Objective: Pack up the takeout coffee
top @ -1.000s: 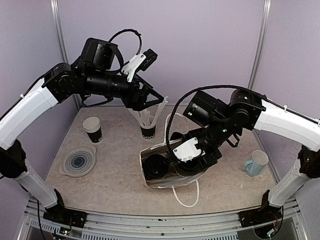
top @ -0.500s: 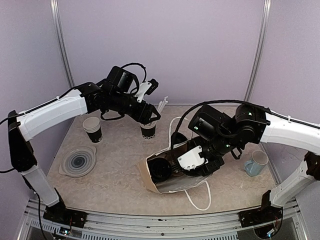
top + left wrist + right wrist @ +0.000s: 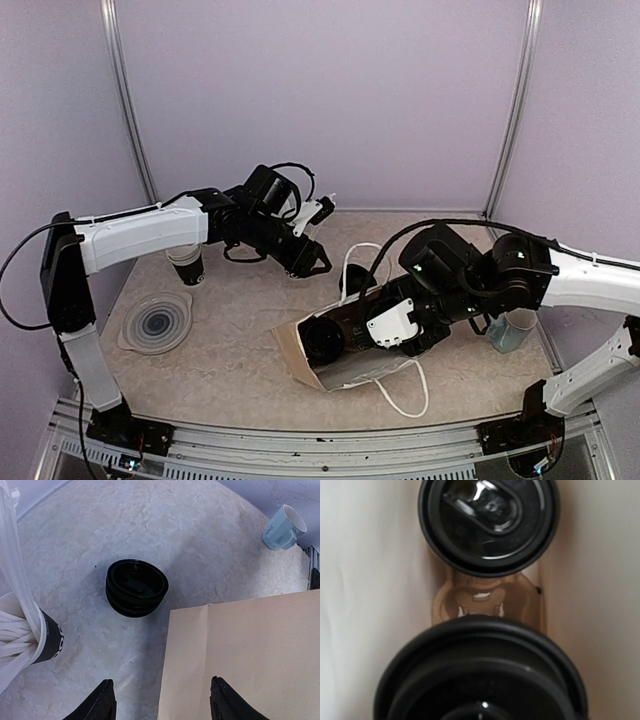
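The brown paper bag (image 3: 345, 377) stands tilted on the table, its mouth up and its white handles loose. My right gripper (image 3: 368, 335) reaches inside it. In the right wrist view a black-lidded takeout coffee (image 3: 480, 680) fills the spot at my jaws and hides the fingers. A second lidded cup (image 3: 487, 522) stands farther in the bag and also shows at its mouth in the top view (image 3: 322, 340). My left gripper (image 3: 162, 702) is open and empty, well above the table beside the bag's wall (image 3: 245, 655).
A stack of black lids (image 3: 136, 587) sits ahead of the left gripper. A black cup of white stirrers (image 3: 47, 640) is to its left. A pale blue mug (image 3: 512, 332) stands at the right. Stacked white-rimmed cups (image 3: 186, 260) and a grey round dish (image 3: 157, 322) are at the left.
The left arm has come down and forward from high up but is still well above the table near the stirrer cup. The right arm has tilted the bag a little.
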You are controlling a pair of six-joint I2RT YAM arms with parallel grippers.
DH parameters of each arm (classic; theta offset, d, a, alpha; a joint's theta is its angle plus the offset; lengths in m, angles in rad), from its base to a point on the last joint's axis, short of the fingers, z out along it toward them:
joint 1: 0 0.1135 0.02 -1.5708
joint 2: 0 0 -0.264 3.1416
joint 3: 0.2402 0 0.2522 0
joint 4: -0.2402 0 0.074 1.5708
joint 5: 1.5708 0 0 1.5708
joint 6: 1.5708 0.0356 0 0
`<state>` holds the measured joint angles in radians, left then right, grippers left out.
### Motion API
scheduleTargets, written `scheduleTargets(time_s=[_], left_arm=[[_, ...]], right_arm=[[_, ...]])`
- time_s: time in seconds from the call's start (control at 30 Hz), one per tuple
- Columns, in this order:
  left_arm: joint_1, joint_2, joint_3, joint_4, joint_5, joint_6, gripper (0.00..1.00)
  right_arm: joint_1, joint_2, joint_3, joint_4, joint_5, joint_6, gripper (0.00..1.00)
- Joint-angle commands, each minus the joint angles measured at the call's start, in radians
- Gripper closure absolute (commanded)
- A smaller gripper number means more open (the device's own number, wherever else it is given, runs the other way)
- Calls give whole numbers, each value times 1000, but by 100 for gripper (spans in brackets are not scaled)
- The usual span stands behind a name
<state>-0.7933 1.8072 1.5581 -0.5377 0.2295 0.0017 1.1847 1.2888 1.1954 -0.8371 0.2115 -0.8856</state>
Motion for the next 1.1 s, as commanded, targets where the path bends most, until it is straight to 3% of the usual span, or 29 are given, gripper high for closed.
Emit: scheduleTargets(time_s=[0.0,0.67,1.07], left_arm=[[-6,52,8,9,43,49,37],[-1,189,40,2,114,103,37],[18,211,38,8,147,126,37]], right_arm=[[12,-12,-46,90,17,-11,48],[-30,-17,-189,303,70,-86,50],[-73,9,-199,321,16,-107,52]])
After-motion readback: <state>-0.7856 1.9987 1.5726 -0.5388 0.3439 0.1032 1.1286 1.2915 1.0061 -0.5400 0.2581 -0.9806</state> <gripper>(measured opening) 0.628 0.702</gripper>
